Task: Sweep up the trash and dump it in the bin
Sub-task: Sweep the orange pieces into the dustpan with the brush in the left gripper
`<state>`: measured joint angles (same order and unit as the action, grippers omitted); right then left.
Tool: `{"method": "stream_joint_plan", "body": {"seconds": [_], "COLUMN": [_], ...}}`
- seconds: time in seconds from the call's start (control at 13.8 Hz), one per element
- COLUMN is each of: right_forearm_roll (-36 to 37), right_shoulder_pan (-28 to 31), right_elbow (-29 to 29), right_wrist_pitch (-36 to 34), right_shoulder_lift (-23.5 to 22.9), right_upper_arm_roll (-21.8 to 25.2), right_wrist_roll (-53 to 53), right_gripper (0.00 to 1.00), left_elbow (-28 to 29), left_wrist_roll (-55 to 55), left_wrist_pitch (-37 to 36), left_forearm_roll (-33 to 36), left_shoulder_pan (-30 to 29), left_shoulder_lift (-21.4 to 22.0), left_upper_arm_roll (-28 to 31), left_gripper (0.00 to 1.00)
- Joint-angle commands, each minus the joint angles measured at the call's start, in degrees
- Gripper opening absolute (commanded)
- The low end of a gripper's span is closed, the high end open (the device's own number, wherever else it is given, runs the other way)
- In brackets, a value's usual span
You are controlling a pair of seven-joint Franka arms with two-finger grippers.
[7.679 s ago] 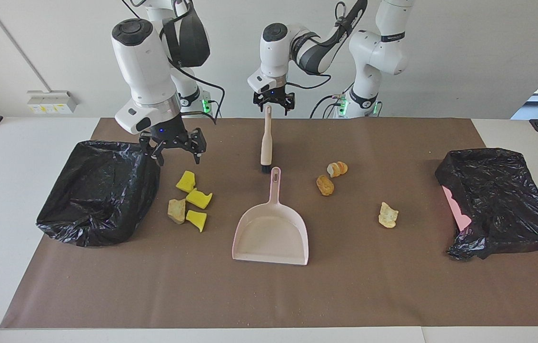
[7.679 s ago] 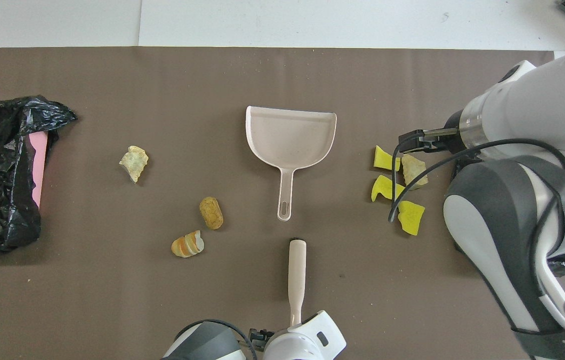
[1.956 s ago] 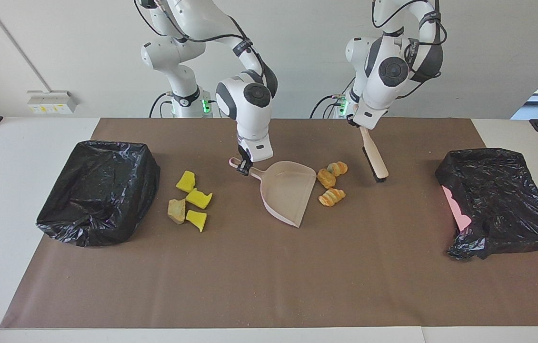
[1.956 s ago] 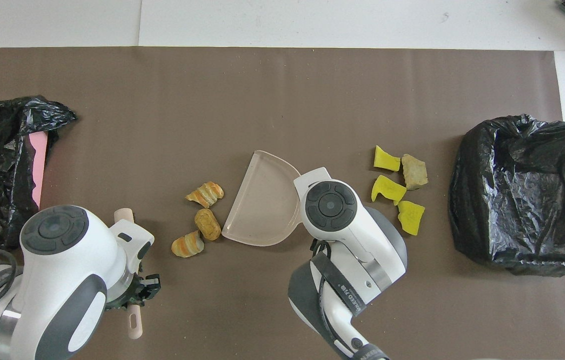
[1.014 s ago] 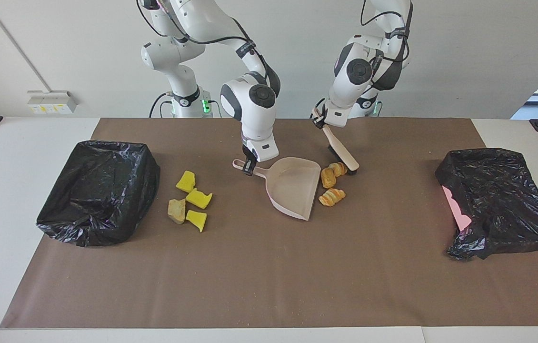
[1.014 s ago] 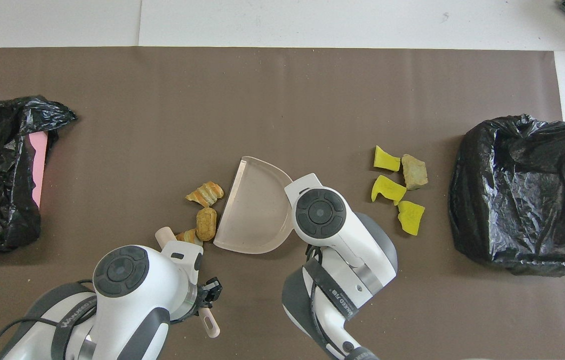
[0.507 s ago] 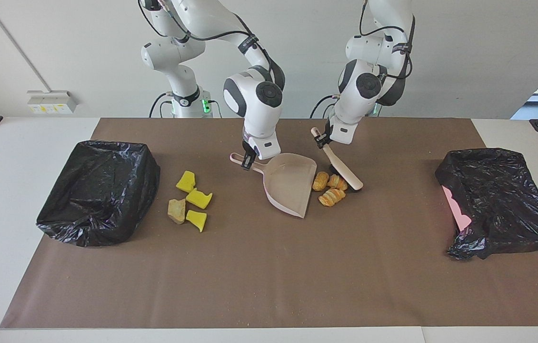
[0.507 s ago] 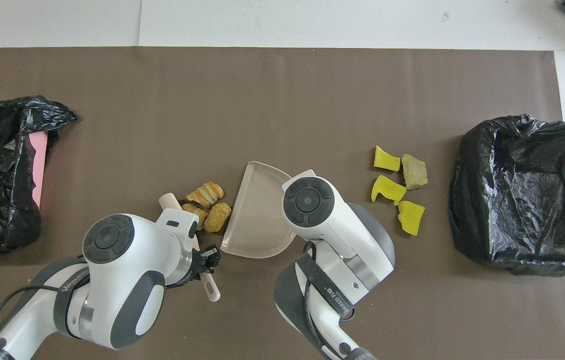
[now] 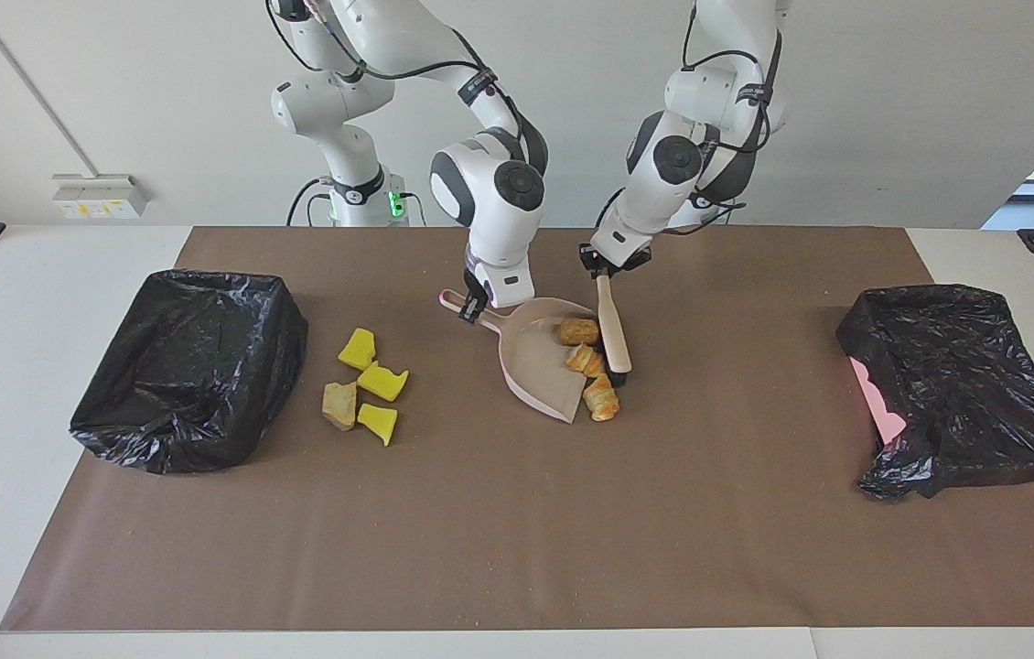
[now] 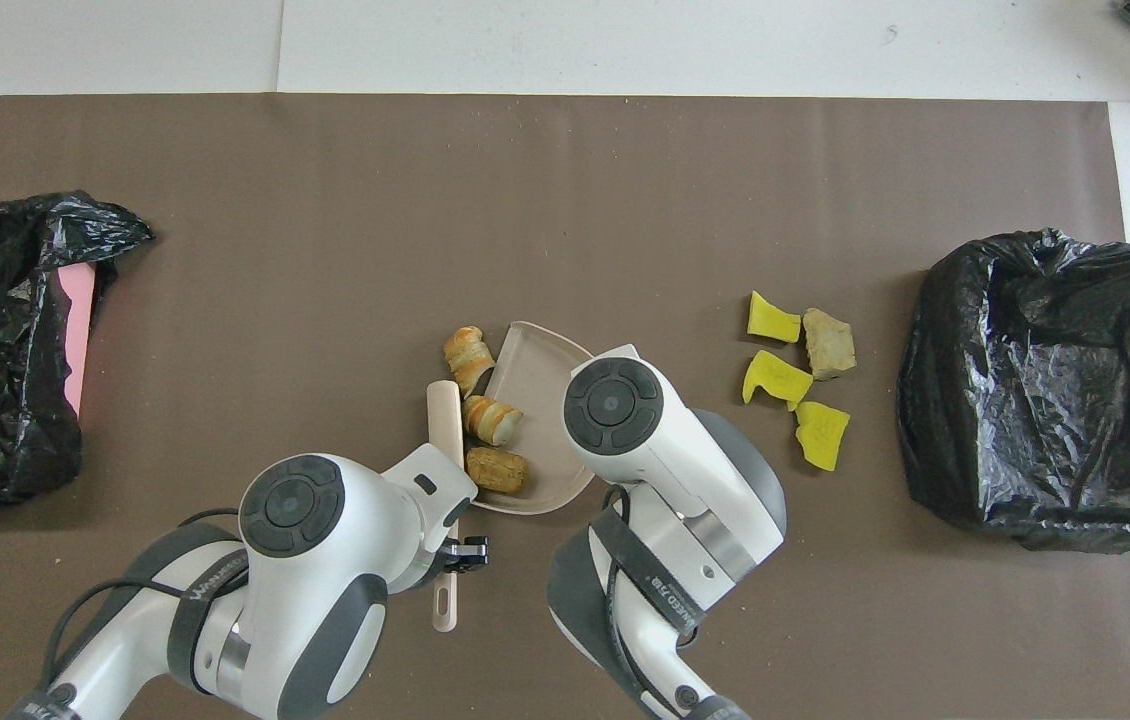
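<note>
My right gripper [image 9: 473, 309] is shut on the handle of the pink dustpan [image 9: 535, 371], whose pan rests tilted on the brown mat. My left gripper [image 9: 604, 268] is shut on the cream brush [image 9: 613, 328], which lies along the pan's open lip. Of the trash, one bread piece [image 9: 577, 330] lies inside the pan, a second [image 9: 585, 360] sits at the lip against the brush, and a third [image 9: 603, 400] lies at the lip's corner, partly on the mat. Yellow sponge chunks [image 9: 382, 381] and a tan lump [image 9: 339, 405] lie between the pan and the bin [image 9: 192, 366].
That black-bag-lined bin stands at the right arm's end of the table [image 10: 1045, 385]. A second black-bagged bin [image 9: 956, 384] with pink showing stands at the left arm's end. The brown mat [image 9: 517, 549] covers the table's middle.
The left gripper has swung the brush toward the dustpan, pushing the three bread pieces against and onto it. The right gripper took hold of the pan by its handle, and the pan has moved and turned.
</note>
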<state>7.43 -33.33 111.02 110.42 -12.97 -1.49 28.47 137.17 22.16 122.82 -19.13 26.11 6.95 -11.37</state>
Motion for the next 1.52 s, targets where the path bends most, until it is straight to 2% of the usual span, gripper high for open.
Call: {"method": "stream_joint_plan", "body": {"seconds": [0.0,0.14,0.29,0.43,0.58,0.94,1.09,1.23,1.45], "right_forearm_roll": [1.4,1.4,1.4,1.3,1.2,1.2,1.2,1.2,1.2], "right_shoulder_pan": [0.0,0.0,0.0,0.0,0.0,0.0,0.0,-0.1,-0.1], "right_elbow": [0.0,-0.1,-0.1,-0.5,-0.5,-0.4,-0.4,-0.4,-0.4], "right_wrist_pitch": [-0.9,-0.9,-0.9,-0.8,-0.8,-0.5,-0.6,-0.6,-0.6], "right_shoulder_lift": [0.0,0.0,0.0,-0.1,-0.1,-0.1,0.0,0.0,-0.1], "right_upper_arm_roll": [-0.2,-0.2,-0.2,-0.2,-0.2,-0.2,-0.2,-0.2,-0.2], "right_wrist_roll": [-1.7,-1.7,-1.7,-3.1,-3.4,-3.4,-3.4,-3.4,-3.4], "right_gripper": [0.00,0.00,0.00,0.00,0.00,0.00,0.00,0.00,0.00], "left_elbow": [-2.5,-4.5,-8.5,-11.6,-12.1,-12.8,-12.4,-12.1,-11.0], "left_wrist_roll": [-3.4,-4.4,-6.7,-7.9,-11.5,-23.9,-24.5,-24.6,-24.0], "left_wrist_pitch": [-0.3,-2.0,-8.8,-13.7,-13.7,-8.8,-7.4,-7.7,-8.0], "left_forearm_roll": [-0.8,-0.8,-0.6,0.8,7.0,13.0,13.1,13.0,11.8], "left_shoulder_pan": [2.4,2.0,0.8,-4.1,-6.6,-15.4,-15.2,-14.4,-9.8], "left_shoulder_lift": [-0.7,-0.1,0.4,0.3,-0.5,-6.4,-8.2,-8.0,-7.0], "left_upper_arm_roll": [0.6,0.6,1.3,1.3,1.4,1.4,1.3,1.1,0.8], "left_gripper": [0.00,0.00,0.00,0.00,0.00,0.00,0.00,0.00,0.00]}}
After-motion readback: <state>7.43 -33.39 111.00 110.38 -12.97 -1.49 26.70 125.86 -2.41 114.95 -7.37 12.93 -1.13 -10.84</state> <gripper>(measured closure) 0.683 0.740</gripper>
